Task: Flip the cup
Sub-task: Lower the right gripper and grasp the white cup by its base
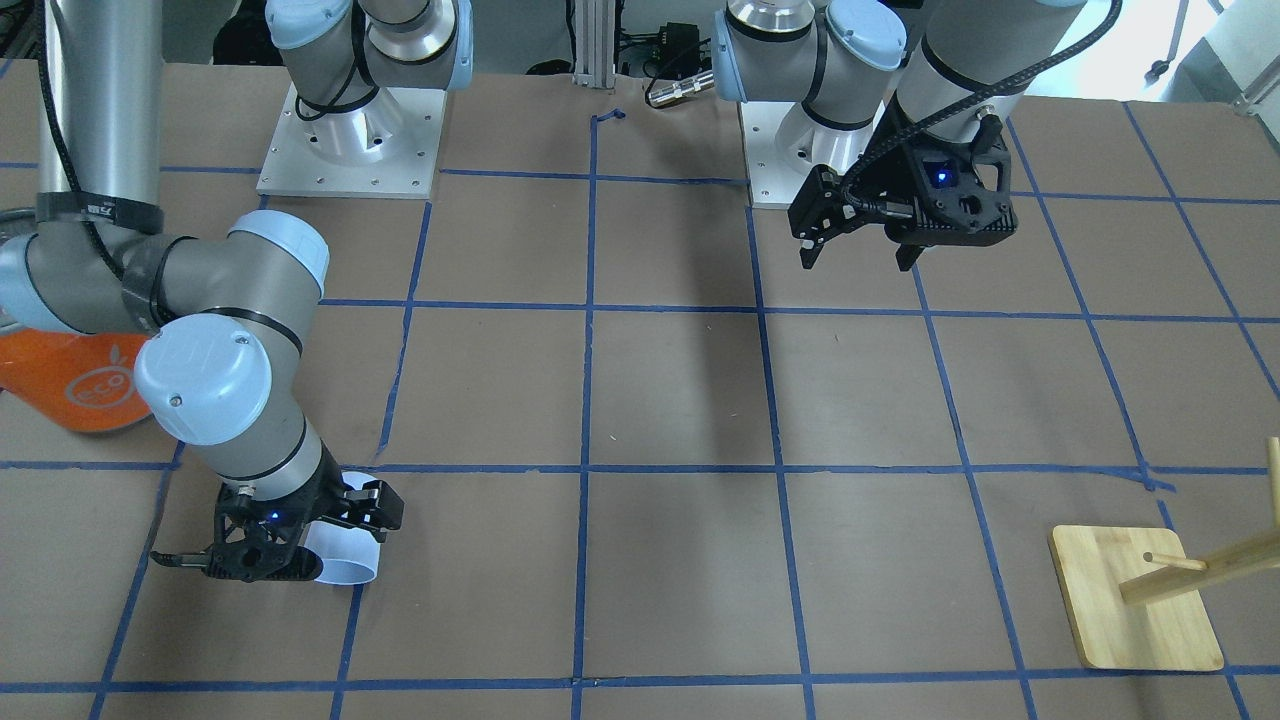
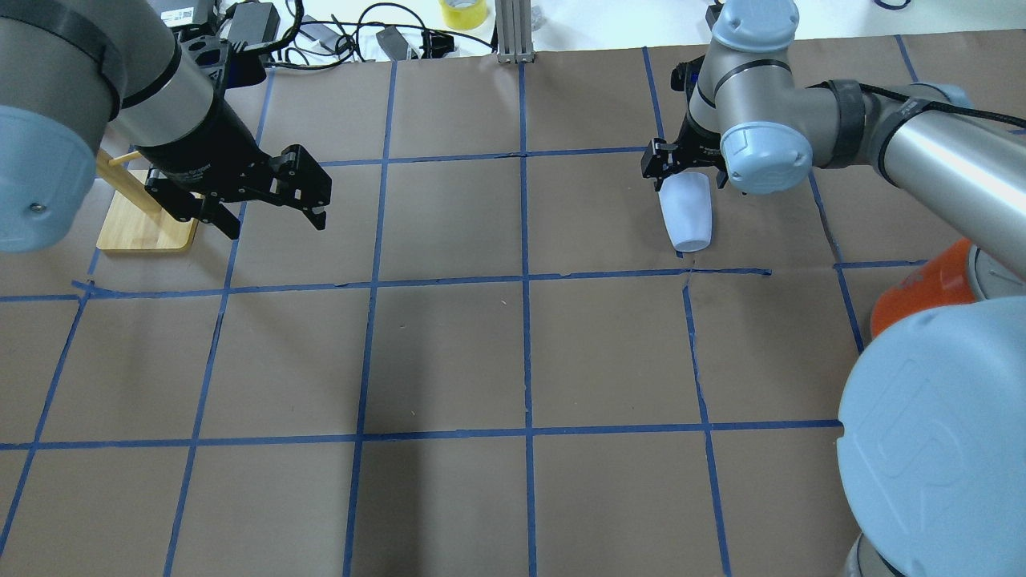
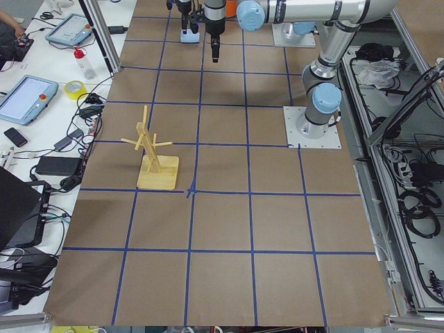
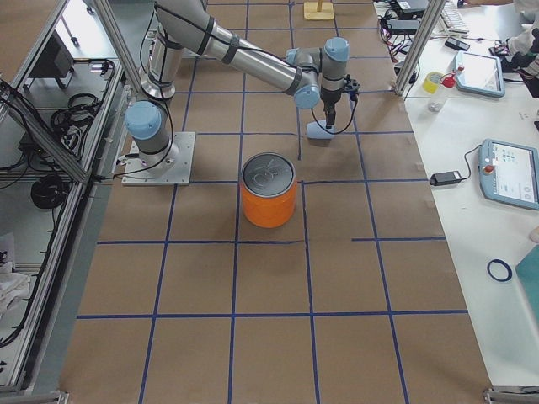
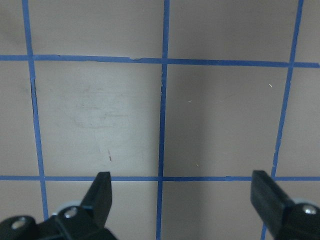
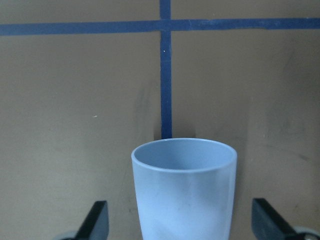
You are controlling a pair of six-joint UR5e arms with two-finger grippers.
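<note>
There are two arms, two claws, one cup, one can and one rack. The cup (image 2: 688, 215), pale blue-white and without a handle, lies on its side on the robot's right half of the bench (image 2: 449, 353), toward the operators' long edge. Its mouth is turned to that edge and its rounded base toward the robot.

The right claw (image 6: 181, 222) is released. Its fingers (image 6: 97, 220) stand wide apart on either side of the cup's narrow end, with a gap between each finger and the wall. The left claw (image 5: 181, 180) is also released and grasps nothing, hanging over bare bench on the robot's left half.

The single orange can (image 4: 269, 192), with a silver top, stands upright nearer the bench's right end than the cup and well apart from it. The single wooden peg rack (image 3: 148, 142) stands on its square base on the left half, close to the operators' edge and well apart from the left claw.

The bench is covered in brown paper and divided into squares by a blue tape grid (image 2: 527, 361). Both arm bases are bolted on plates along the robot's long edge. Beyond the operators' edge, white side tables carry screen pendants, cables and a yellow tape roll (image 2: 462, 12). Aluminium posts stand at the bench's borders.
</note>
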